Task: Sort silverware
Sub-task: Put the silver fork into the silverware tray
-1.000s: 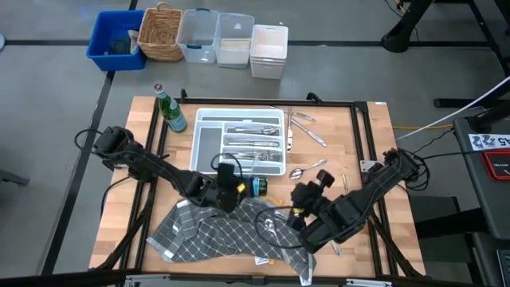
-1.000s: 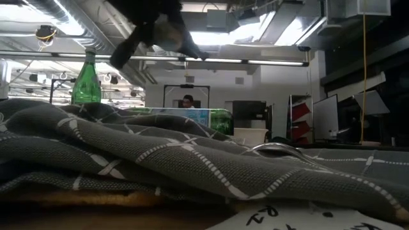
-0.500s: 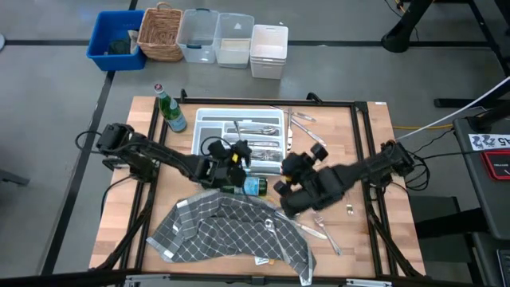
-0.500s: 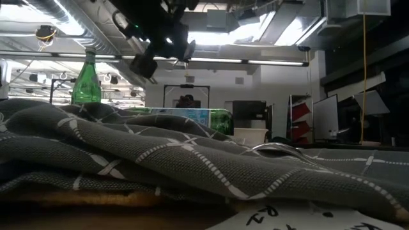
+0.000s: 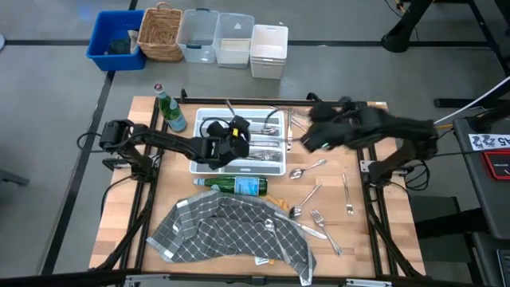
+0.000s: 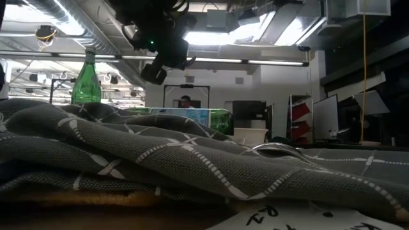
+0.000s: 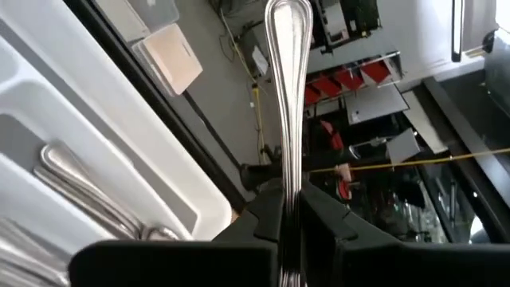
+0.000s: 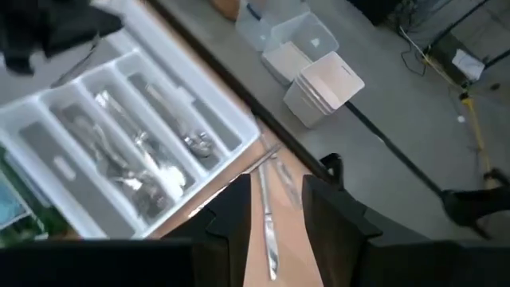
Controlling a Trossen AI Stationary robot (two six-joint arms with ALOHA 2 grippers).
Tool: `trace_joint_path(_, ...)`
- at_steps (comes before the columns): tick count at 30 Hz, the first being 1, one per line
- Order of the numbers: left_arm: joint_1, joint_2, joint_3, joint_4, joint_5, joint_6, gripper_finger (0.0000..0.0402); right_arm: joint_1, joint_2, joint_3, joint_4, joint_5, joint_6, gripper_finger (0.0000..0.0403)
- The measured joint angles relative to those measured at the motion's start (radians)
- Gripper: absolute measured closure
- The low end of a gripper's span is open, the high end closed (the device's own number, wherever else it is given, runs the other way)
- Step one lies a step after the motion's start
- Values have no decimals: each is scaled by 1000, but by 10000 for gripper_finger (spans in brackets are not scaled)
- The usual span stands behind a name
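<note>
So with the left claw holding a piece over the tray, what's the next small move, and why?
Probably lower the left claw toward a slot of the white tray and let go. It is shut on a utensil whose handle sticks out past the fingers, and it hangs above the tray, where other silverware already lies. Which slot suits it cannot be told, as its head is hidden.
</note>
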Motion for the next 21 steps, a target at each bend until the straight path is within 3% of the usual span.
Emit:
trace_joint_path(5, 23, 0, 0, 14, 15, 0, 393, -48, -181, -124, 38, 16, 27, 288)
trace_joint_path(9, 37, 0, 0, 66, 18, 5, 389, -60, -351, -336, 233, -8, 21, 288)
trace_joint_path(16, 50, 0, 0, 169, 18, 81, 392, -73, -610, -786, 856, -227, -129, 288)
trace_joint_path(21, 50, 1, 0, 224, 18, 117, 389, -151, -654, -1052, 1345, -397, -170, 288)
